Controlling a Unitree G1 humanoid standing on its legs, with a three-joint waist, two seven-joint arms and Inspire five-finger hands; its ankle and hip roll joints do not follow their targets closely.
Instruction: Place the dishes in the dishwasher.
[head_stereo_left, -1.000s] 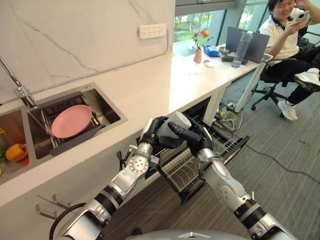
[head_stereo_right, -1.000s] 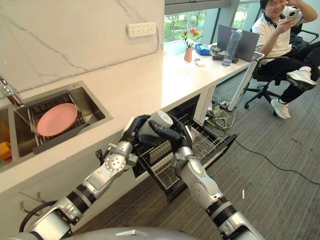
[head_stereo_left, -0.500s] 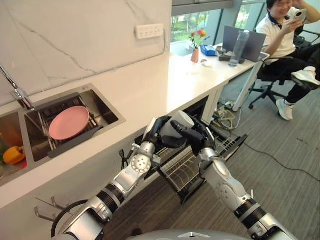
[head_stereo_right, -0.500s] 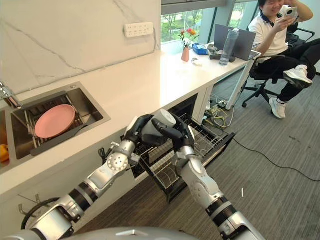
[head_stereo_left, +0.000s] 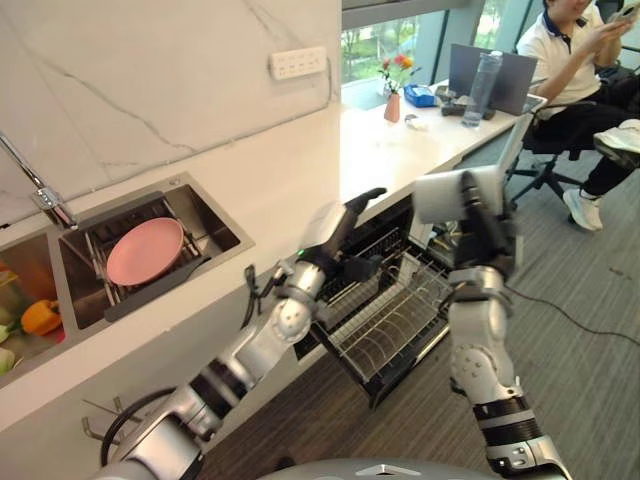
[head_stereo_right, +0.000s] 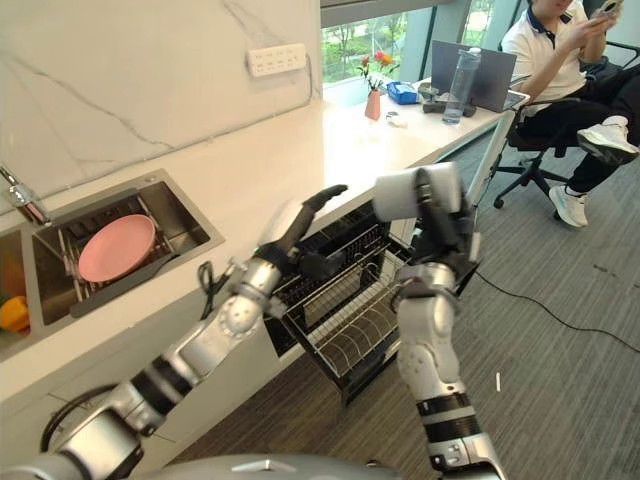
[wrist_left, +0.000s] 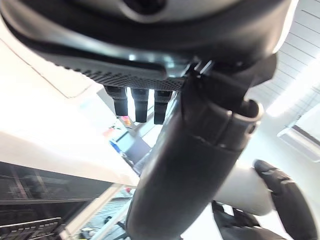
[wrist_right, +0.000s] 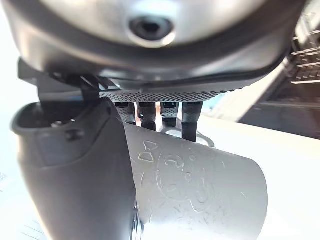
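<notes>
Cup, grey, is held raised in the right hand, fingers curled round it, above the pulled-out dishwasher rack beyond the table edge. Left hand is held at that edge, fingers straight and spread. Pink plate is seen lying in the sink.

The seated person is cut off at the head by the upper edge, and the sink by the side edge.
</notes>
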